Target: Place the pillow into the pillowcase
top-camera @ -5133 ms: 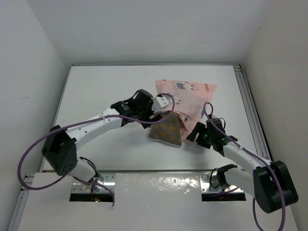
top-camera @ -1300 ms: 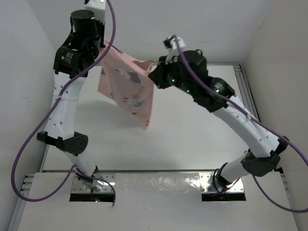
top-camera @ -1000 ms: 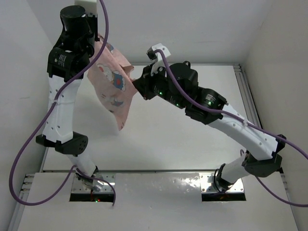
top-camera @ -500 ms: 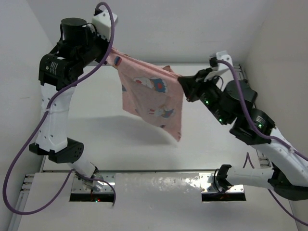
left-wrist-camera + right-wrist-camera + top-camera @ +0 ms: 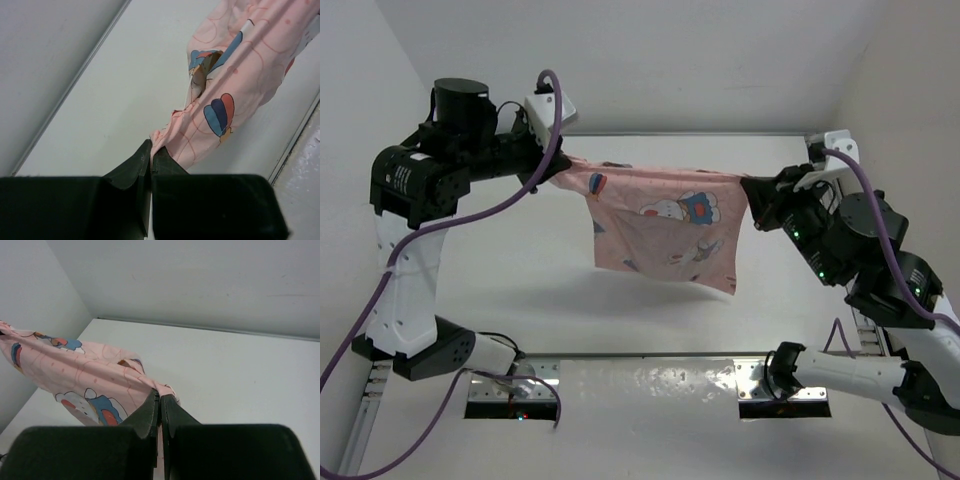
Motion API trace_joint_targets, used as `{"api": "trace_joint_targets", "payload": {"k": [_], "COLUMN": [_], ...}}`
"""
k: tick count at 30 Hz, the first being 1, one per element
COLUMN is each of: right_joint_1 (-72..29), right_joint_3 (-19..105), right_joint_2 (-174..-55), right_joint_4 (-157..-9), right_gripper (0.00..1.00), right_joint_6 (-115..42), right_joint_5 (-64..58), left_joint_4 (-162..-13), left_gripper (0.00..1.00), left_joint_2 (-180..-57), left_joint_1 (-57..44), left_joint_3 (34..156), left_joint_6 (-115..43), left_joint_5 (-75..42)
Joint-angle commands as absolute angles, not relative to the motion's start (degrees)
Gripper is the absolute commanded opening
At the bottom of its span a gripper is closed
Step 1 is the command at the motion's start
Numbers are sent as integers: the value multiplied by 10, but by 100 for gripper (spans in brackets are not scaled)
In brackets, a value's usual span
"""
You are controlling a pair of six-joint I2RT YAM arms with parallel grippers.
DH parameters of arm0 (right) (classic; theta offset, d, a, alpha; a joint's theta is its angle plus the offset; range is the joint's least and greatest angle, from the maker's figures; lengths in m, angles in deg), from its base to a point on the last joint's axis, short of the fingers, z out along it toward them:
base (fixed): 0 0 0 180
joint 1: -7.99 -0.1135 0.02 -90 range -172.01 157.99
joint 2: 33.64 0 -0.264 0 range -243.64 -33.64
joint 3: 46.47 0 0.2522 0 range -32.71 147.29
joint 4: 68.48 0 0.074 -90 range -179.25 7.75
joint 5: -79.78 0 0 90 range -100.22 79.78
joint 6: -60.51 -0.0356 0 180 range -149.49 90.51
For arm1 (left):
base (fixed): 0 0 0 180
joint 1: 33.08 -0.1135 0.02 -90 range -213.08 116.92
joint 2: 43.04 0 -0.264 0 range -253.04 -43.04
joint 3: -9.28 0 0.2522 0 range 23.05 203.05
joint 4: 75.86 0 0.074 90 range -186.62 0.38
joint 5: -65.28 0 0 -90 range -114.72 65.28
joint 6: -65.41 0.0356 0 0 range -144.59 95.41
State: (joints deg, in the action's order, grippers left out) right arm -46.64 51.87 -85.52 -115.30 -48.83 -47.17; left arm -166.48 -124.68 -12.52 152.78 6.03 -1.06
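Progress looks well advanced. The pillowcase (image 5: 665, 225) hangs in the air, pulled taut along its top edge between the 2 arms, well above the counter (image 5: 510, 270). The left claw (image 5: 558, 168) is clenched on 1 upper corner of the cloth, and its wrist view shows the fingers pressed together with pink fabric pinched between them. The right claw (image 5: 752, 196) is clenched on the other upper corner in the same way.

No pillow lies anywhere on the counter in the top view. The lower part of the pillowcase sags and looks fuller than flat cloth would. In the left wrist view a gap in the fabric shows a sliver of tan-brown material, which is probably the pillow (image 5: 204, 67) sitting inside. So the insertion itself seems done.

What appears to be left is settling the pillow down to the closed end, so that nothing pokes out at the opening. After that the filled pillowcase has to be lowered onto the counter and both corners let go. How deep the pillow sits cannot be told from these views.
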Motion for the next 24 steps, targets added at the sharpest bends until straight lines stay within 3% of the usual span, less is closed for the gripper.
{"api": "trace_joint_targets", "payload": {"k": [1,7,14,16,17,19,20,24], "right_joint_1": [-466,-465,-424,-378,-302,-221,-162,-85], "right_joint_3": [521,500,510,524,541,551,555,645], "right_joint_2": [-796,-829,-949,-1021,-1052,-1115,-1180,-1373], "right_joint_4": [-1124,-1128,-1091,-1127,-1148,-1174,-1167,-1129], "right_gripper": [0,0,0,0,0,0,0,0], "right_joint_6": [-504,-483,-390,-405,-423,-475,-486,-501], "right_joint_5": [-526,-561,-629,-558,-510,-350,-313,-230], "left_joint_4": [-1651,-1618,-1514,-1484,-1476,-1458,-1448,-1399], "left_gripper": [0,0,0,0,0,0,0,0], "left_joint_2": [-1208,-1218,-1279,-1321,-1338,-1395,-1415,-1589], "left_joint_1": [-117,-103,-110,-122,-126,-142,-152,-172], "left_joint_3": [1519,1487,1334,1317,1312,1314,1317,1382], "left_joint_6": [86,50,-15,-27,-31,-35,-36,-60], "left_joint_5": [-11,-59,-164,-177,-187,-191,-194,-201]}}
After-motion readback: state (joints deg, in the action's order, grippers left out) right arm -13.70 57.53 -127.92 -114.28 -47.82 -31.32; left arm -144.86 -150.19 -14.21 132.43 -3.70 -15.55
